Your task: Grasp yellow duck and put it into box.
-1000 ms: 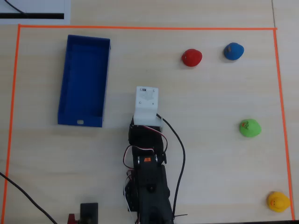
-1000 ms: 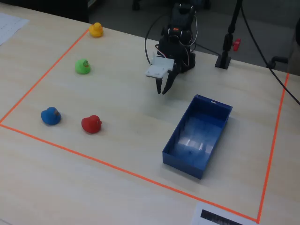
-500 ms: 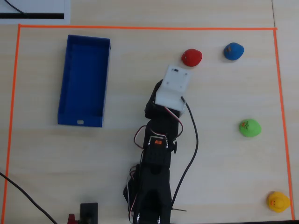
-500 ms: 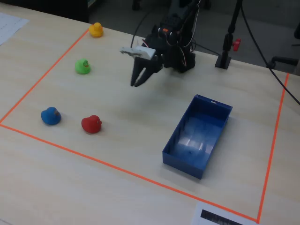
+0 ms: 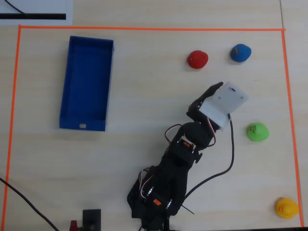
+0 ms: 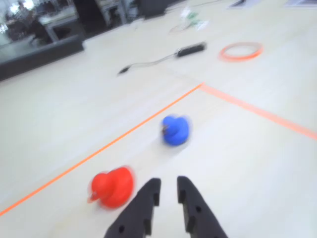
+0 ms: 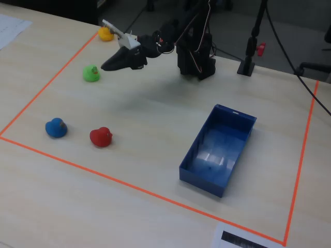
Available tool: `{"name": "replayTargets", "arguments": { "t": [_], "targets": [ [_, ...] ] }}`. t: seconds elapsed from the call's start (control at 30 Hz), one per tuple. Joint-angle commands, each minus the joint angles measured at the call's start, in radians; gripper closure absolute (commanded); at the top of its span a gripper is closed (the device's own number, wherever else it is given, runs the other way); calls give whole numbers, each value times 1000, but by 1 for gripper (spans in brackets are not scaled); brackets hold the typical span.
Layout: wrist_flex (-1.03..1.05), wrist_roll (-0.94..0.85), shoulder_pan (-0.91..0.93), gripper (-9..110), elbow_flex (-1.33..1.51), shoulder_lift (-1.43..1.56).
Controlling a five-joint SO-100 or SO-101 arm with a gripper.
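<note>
Bright even light, soft shadows; wrist view motion-blurred, overexposed toward the top.

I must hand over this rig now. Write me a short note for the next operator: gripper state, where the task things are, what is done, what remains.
Gripper: empty, fingers slightly apart, raised above the table, pointing toward the red duck and blue duck.
Yellow duck: untouched, in the bottom right corner of the overhead view, inside the orange tape line.
Box: empty, at upper left in the overhead view.
Done: nothing yet.
Left: reach the yellow duck, grasp it, carry it to the box, release.
</note>
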Motion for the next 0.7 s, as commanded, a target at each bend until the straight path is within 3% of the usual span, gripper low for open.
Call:
{"name": "replayTargets", "arguments": {
  "t": [0.0, 0.4, 0.67],
  "targets": [
    [-95, -40, 95, 101, 5, -8],
    [23, -127, 532, 101, -114, -225],
    [-43, -178, 773, 101, -216, -440]
  ]
}}
